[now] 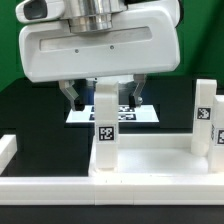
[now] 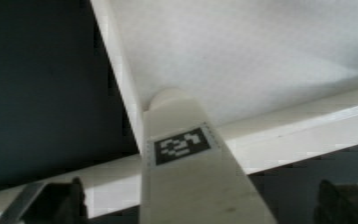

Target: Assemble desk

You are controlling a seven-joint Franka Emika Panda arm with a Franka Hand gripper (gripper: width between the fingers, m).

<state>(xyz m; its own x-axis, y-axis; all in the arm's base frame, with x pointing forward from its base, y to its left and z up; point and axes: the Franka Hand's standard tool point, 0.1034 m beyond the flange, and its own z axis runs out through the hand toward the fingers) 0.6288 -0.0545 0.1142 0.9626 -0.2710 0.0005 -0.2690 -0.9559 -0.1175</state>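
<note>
The white tabletop lies on the black table with its raised rim showing. One white leg with a square tag stands upright on its corner near the exterior view's centre. A second leg stands upright at the exterior view's right. My gripper hangs over the first leg, open, with a finger on each side and a gap on both sides. In the wrist view the tagged leg rises between my gripper's dark fingers, above the tabletop.
The marker board lies flat behind the legs. A long white border bar runs along the front, and another stands at the exterior view's left. The table surface is black.
</note>
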